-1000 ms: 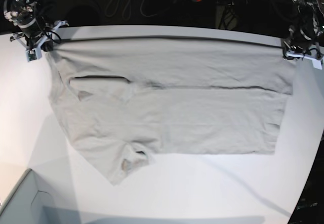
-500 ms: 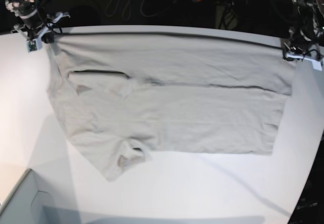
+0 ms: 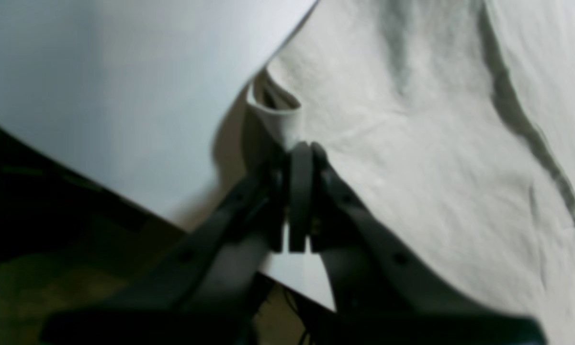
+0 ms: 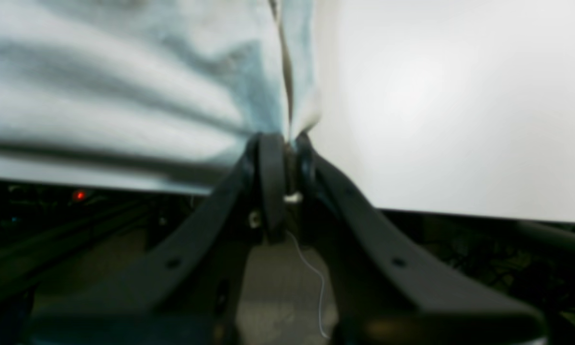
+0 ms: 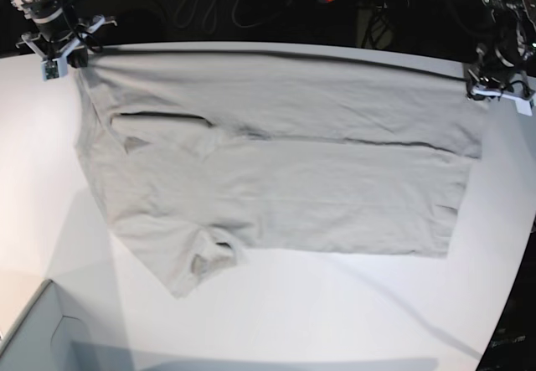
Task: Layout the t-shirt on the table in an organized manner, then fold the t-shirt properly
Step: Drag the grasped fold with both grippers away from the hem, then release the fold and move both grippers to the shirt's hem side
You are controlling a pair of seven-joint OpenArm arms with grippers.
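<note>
Holding the shirt (image 5: 276, 178) stretched along the far edge of the table (image 5: 335, 312), I have one corner in each gripper. My left gripper (image 3: 299, 153) is clamped tight on a rolled fold of the hem corner, and my right gripper (image 4: 282, 143) is pinched shut on the cloth at the opposite far corner, by the sleeve side. The rest of the shirt lies on the table, spread sideways, its collar (image 5: 216, 258) toward my right gripper, with one long crease running across the middle.

I judge this to be the laying-out step: the far edge is taut between my arms, but the body is skewed and the collar side hangs out at an angle. The next move, as I see it, calls for both arms to draw or lower the edge together, evenly, so the cloth settles flat without new wrinkles; only then can folding begin.

Count: one shirt, one table, two grippers, one pale box corner (image 5: 38, 333) at the near edge.
</note>
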